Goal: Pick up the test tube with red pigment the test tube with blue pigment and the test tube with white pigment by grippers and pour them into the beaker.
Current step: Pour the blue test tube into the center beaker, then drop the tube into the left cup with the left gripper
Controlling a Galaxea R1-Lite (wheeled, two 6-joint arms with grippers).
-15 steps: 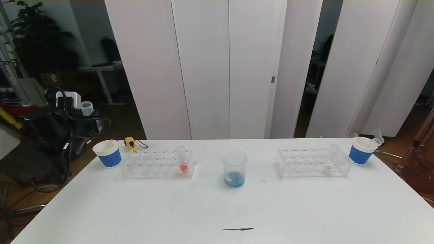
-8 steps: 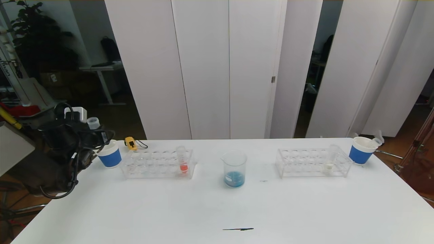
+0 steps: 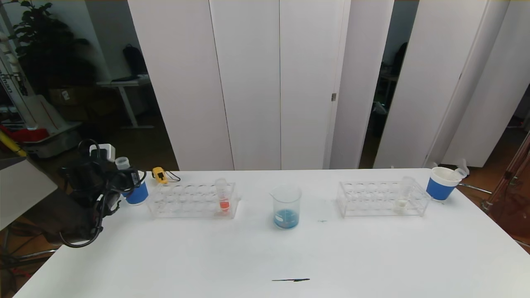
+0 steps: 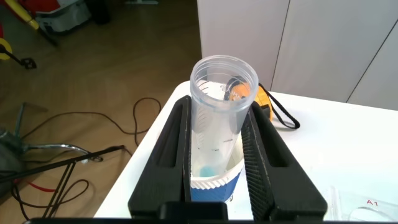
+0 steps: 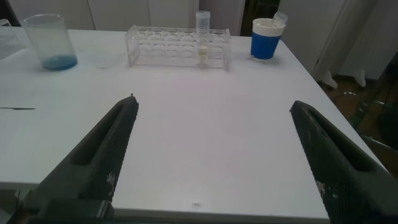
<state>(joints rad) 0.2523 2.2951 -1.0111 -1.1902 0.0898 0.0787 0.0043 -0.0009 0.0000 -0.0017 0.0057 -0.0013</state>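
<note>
Over the blue paper cup (image 3: 136, 193) at far left, the left gripper (image 4: 217, 134) clamps the nearly drained blue tube (image 4: 219, 106) — right gripper (image 5: 214, 134) gapes wide, near edge.

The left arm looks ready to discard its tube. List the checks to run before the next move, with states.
1. Left tool shut on the test tube with blue pigment: ok.
2. That tube emptied, only a blue trace at its bottom: ok.
3. Tube's lower end at the paper cup mouth: ok.
4. Beaker upright, blue liquid inside: ok.
5. Red tube and white tube upright in their racks: ok.
6. Right tool open, short of the racks: ok.
</note>
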